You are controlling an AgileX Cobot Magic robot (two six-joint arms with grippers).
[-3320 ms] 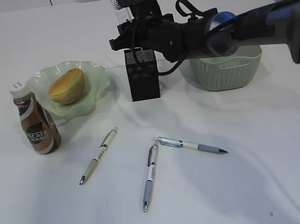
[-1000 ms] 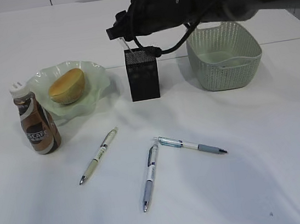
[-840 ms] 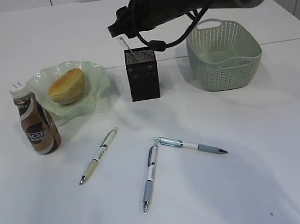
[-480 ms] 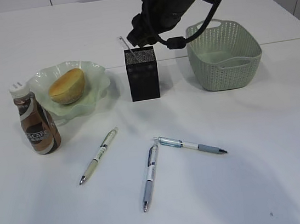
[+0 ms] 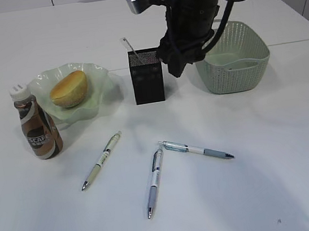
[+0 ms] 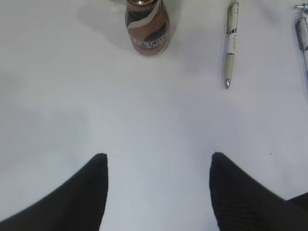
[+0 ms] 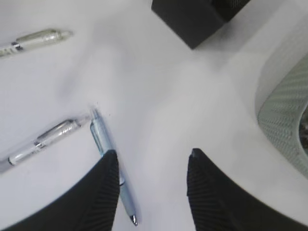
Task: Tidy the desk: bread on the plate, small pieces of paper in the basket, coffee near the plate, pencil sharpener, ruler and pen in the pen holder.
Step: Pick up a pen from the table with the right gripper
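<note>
Desk (image 5: 54, 220): white tabletop, contents listed left to right. Coffee (image 5: 36, 124): brown bottle, white cap, upright, just in front of and beside the plate's left edge; also seen from above in the left wrist view (image 6: 147, 25). Plate (image 5: 95, 77): pale green, ruffled rim, carrying the bread (image 5: 69, 88), a golden bun lying in its middle. Cream pen (image 5: 101, 160): flat on the desk in front of the plate, tip toward the near edge. Pen holder (image 5: 148, 83): black mesh cup, upright at centre rear, with the ruler (image 5: 130, 48), a thin clear strip, standing tilted inside and leaning out to the left. White-and-grey pen (image 5: 154, 181): flat, centre front, its clip end close to the end of the blue-grey pen (image 5: 196, 150), which lies angled to the right. Right gripper (image 7: 151, 166): hanging above the desk between pen holder and basket, jaws apart, nothing between them; blue-grey pen visible below its left finger. Basket (image 5: 234, 73): sage-green, right rear; contents too hidden to tell. Left gripper (image 6: 159, 166): jaws spread wide over bare desk, empty.
</note>
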